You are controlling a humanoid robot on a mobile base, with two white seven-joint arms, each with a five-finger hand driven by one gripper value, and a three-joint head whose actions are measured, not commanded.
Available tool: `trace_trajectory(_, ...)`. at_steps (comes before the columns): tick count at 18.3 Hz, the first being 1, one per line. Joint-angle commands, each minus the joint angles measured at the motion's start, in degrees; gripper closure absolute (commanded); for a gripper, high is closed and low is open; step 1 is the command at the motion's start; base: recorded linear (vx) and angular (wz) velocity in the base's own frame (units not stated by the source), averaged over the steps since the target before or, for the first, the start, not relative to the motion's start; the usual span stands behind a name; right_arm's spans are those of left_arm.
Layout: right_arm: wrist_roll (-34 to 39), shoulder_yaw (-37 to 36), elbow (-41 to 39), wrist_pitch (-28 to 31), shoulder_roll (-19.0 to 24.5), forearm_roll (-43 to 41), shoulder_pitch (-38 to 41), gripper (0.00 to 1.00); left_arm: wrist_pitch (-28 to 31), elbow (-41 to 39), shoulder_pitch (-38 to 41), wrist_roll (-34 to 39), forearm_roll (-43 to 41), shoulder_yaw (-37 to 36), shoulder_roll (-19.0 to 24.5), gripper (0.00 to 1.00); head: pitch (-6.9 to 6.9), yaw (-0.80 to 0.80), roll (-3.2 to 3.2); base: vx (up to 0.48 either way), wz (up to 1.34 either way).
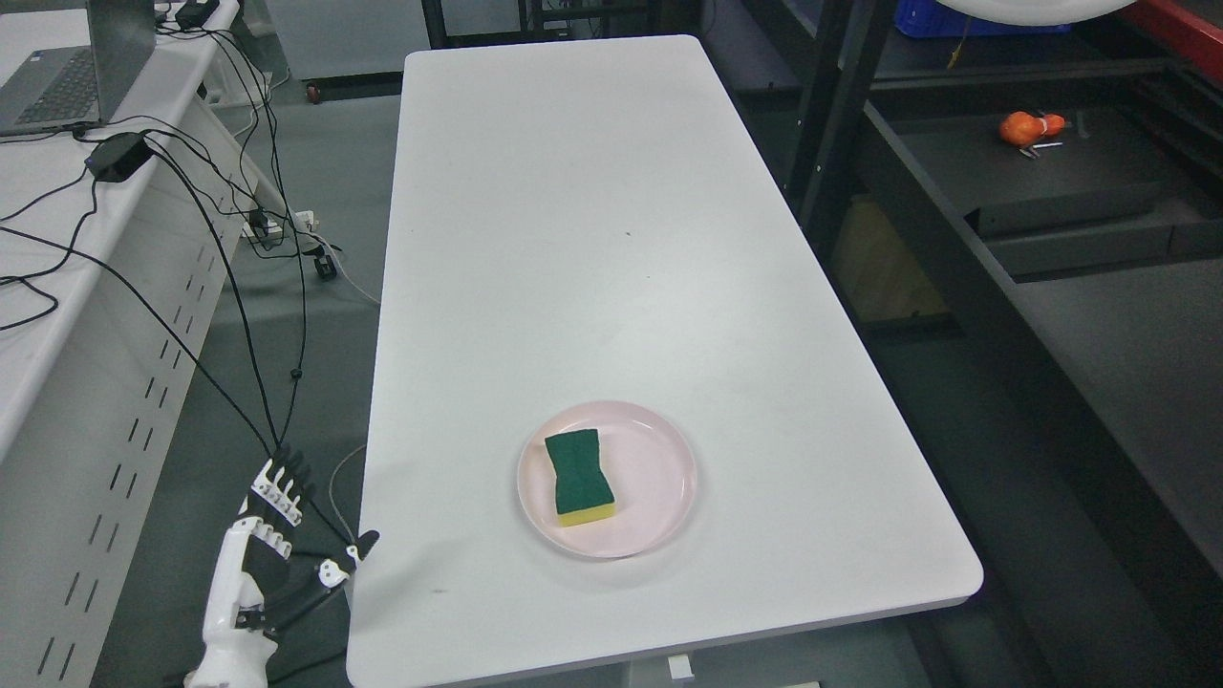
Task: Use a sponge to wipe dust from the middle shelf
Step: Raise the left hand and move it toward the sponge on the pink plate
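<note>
The left hand hangs off the near left corner of the white table, out over the floor rather than above the tabletop. It points forward, roughly level, palm roughly toward the table, its white jointed fingers spread loosely with dark tips showing, and the thumb sticks out toward the table edge. It holds nothing.

The sponge lies on a pale pink round plate close to the table's near edge, a little left of the plate's middle. The sponge is a waisted block: a rough dark green scouring layer on top, a soft yellow foam layer showing along its near side. The plate is smooth and shallow with a low raised rim.

Beyond the table's right edge stands a black metal shelf with flat dark boards; an orange object sits on one of them, far from the sponge.
</note>
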Motion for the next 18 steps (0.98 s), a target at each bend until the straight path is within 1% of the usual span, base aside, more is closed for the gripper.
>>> trace_trajectory(1,-0.02,0.0,-1.0,4.22,-1.0,0.0,0.0,0.0,-0.24,-0.15,0.19,-0.08,0.04,1.48,-0.09,0.01,0.0,0.0,0.0,0.035,0.02)
trace_trajectory(3,-0.02,0.0,-1.0,4.22,-1.0,0.0,0.0,0.0,-0.85,-0.15,-0.85,-0.35,-0.04,1.92,0.0,0.01,0.0,0.0,0.0,0.028,0.01)
trace_trajectory(4,-0.11,0.0,-1.0,4.22,-1.0,0.0,0.0,0.0,-1.81,-0.15,-2.78,-0.7,-0.04,2.79,1.13,0.01,0.0,0.0,0.0,0.022,0.0)
trace_trajectory(7,-0.02,0.0,-1.0,4.22,-1.0,0.0,0.0,0.0,-3.58,0.55,-10.33,-9.9,-1.79,3.94,9.38,0.01,0.0,0.0,0.0,0.009,0.01)
trace_trajectory(9,-0.02,0.0,-1.0,4.22,-1.0,0.0,0.0,0.0,-3.75,3.17,-14.37,-13.34,-7.83,4.81,14.04,0.02,0.0,0.0,0.0,0.0,0.0)
trace_trajectory(11,-0.02,0.0,-1.0,4.22,-1.0,0.0,0.0,0.0,-4.45,6.95,-19.47,-14.5,-15.74,5.44,18.0,0.02,0.0,0.0,0.0,0.0,0.0)
trace_trajectory(12,-0.02,0.0,-1.0,4.22,-1.0,0.0,0.0,0.0,-6.11,8.71,-21.76,-14.59,-19.78,5.35,19.84,0.02,0.0,0.0,0.0,-0.008,-0.02)
trace_trajectory(14,-0.02,0.0,-1.0,4.3,-1.0,0.0,0.0,0.0,-14.09,11.18,-25.89,-15.02,-31.71,4.65,23.98,0.03,0.0,0.0,0.0,-0.004,-0.01)
trace_trajectory(15,-0.02,0.0,-1.0,4.22,-1.0,0.0,0.0,0.0,-18.39,11.36,-27.74,-15.63,-37.78,3.25,24.17,0.03,0.0,0.0,0.0,0.0,0.0)
trace_trajectory(16,-0.02,0.0,-1.0,4.22,-1.0,0.0,0.0,0.0,-22.96,11.28,-30.45,-16.34,-43.23,0.28,24.43,0.03,0.0,0.0,0.0,0.0,0.0)
trace_trajectory(18,-0.02,0.0,-1.0,4.22,-1.0,0.0,0.0,0.0,-29.56,10.93,-35.55,-17.65,-52.38,-5.78,24.61,0.04,0.0,0.0,0.0,0.0,0.0)
